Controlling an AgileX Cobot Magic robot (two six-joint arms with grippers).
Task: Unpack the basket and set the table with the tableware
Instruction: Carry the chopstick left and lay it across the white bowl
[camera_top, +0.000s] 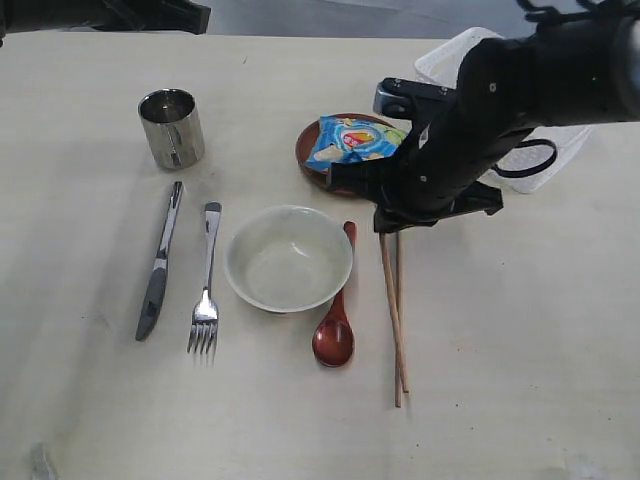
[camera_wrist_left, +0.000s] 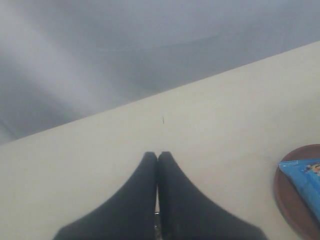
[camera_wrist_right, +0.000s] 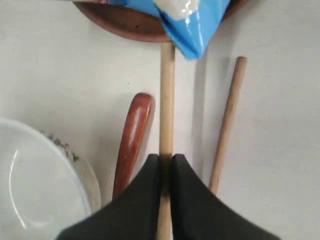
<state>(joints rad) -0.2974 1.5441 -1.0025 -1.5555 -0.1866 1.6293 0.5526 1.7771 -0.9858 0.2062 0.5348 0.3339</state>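
My right gripper (camera_top: 389, 226) (camera_wrist_right: 166, 157) is shut on the upper part of one wooden chopstick (camera_wrist_right: 167, 100) (camera_top: 391, 320), the one nearer the red-brown spoon (camera_top: 336, 320) (camera_wrist_right: 132, 140). The second chopstick (camera_wrist_right: 229, 115) (camera_top: 402, 300) lies beside it on the table (camera_top: 500, 330). A cream bowl (camera_top: 288, 258), fork (camera_top: 207, 280), knife (camera_top: 160, 260) and steel cup (camera_top: 172, 128) stand to the left. The brown plate (camera_top: 312, 150) carries a blue snack packet (camera_top: 355, 140). My left gripper (camera_wrist_left: 158, 154) is shut and holds nothing, above the table's far left edge.
The white basket (camera_top: 450, 55) sits at the back right, mostly hidden behind my right arm. The packet's corner (camera_wrist_right: 190, 25) overhangs the plate's rim (camera_wrist_right: 130, 22) close to the held chopstick. The plate (camera_wrist_left: 292, 200) also shows at the left wrist view's edge.
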